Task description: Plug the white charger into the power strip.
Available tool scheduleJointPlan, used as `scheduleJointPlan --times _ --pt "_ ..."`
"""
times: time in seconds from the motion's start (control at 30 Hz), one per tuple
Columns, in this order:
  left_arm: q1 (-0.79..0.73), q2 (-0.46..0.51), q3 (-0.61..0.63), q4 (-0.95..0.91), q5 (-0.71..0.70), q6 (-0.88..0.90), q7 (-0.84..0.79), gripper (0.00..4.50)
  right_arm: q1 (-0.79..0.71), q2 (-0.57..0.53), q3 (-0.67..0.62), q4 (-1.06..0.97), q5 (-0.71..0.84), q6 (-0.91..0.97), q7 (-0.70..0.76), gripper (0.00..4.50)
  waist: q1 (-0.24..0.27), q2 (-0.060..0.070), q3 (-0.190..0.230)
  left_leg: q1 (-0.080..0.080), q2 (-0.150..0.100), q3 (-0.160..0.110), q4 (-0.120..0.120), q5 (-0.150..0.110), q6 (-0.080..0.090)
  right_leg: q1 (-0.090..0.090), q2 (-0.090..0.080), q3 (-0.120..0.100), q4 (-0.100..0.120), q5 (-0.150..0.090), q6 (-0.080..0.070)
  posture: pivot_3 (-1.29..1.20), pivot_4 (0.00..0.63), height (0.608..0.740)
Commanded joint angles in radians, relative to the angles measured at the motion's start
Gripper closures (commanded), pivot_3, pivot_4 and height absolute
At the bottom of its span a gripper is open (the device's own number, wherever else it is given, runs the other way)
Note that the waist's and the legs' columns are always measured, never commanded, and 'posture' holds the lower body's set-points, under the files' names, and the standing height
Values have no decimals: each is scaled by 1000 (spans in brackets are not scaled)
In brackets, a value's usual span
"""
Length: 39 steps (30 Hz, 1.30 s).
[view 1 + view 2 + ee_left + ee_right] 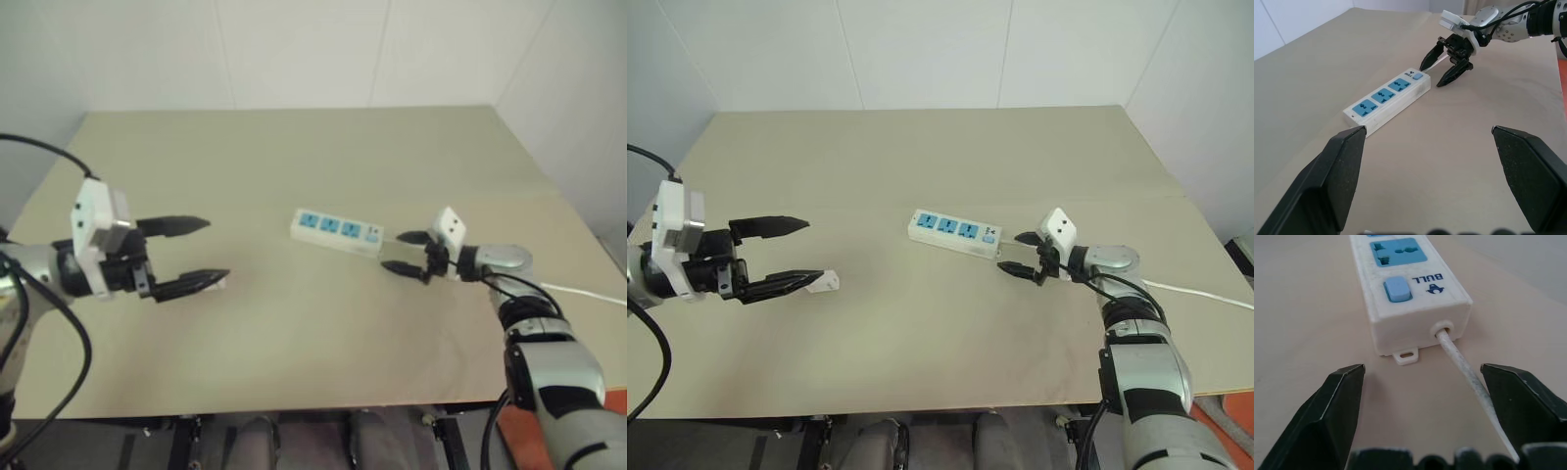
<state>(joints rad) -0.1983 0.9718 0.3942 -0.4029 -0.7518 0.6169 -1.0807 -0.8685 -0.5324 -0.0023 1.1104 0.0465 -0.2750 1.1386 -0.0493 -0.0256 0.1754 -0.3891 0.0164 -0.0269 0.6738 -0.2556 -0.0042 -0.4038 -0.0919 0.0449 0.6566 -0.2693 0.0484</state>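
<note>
- Our left gripper (795, 253): jaws wide apart, empty, above the surface (921, 333); charger (827, 282) lies at its lower fingertip.
- Our right gripper (404, 253): jaws open, empty, straddling the cord (1469, 374) at the strip's (336, 231) switch end.

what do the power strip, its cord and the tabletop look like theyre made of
Power strip: looks like moulded white plastic, slightly glossy, with scuffed edges and blue plastic socket faces and switch.
Cord: seemingly rubbery white sheathing, matte and a little grimy, bending softly out of the strip's end.
Tabletop: smooth matte beige surface, probably laminate or painted board; no grain shows, so wood underneath is uncertain.
</note>
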Motion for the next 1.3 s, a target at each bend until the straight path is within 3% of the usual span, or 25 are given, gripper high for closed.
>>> scheduleJointPlan --times 0.03,0.33,0.37,0.5,0.83,1.03,1.3 --pt "-18 -3 7 -17 -22 -10 5 0 -8 -10 10 11 -22 -6 -6 1260 0 0 0 0 0 0 0 0 0 0 0 0 0 0 0 0 150 740" --pt "-22 -12 -1 -20 -24 -8 14 0 11 -16 8 -40 -16 -10 76 4393 -2 0 0 0 0 0 0 0 0 0 0 0 0 0 0 0 150 740" --pt "-25 -14 -3 -19 -23 -8 15 0 14 -15 7 -49 -14 -8 83 4494 -2 0 0 0 0 0 0 0 0 0 0 0 0 0 0 0 150 740" --pt "-30 -18 -8 -15 -23 -9 14 0 52 -15 6 -154 19 13 157 4494 -2 0 0 0 0 0 0 0 0 0 0 0 0 0 0 0 150 740" --pt "-66 -32 -55 6 -15 -16 1 0 302 -41 35 -700 152 203 283 4494 2 0 0 0 0 -1 0 0 0 -1 0 0 1 0 0 0 150 740" --pt "-81 -36 -72 14 -9 -19 -2 0 368 -99 55 -768 151 225 311 4494 5 0 0 0 0 0 0 0 0 0 0 0 1 0 0 0 150 740" --pt "-87 -42 -86 14 -6 -21 0 0 367 -139 39 -745 145 212 250 1777 7 0 0 0 0 0 1 0 0 0 0 0 1 0 0 0 150 740"
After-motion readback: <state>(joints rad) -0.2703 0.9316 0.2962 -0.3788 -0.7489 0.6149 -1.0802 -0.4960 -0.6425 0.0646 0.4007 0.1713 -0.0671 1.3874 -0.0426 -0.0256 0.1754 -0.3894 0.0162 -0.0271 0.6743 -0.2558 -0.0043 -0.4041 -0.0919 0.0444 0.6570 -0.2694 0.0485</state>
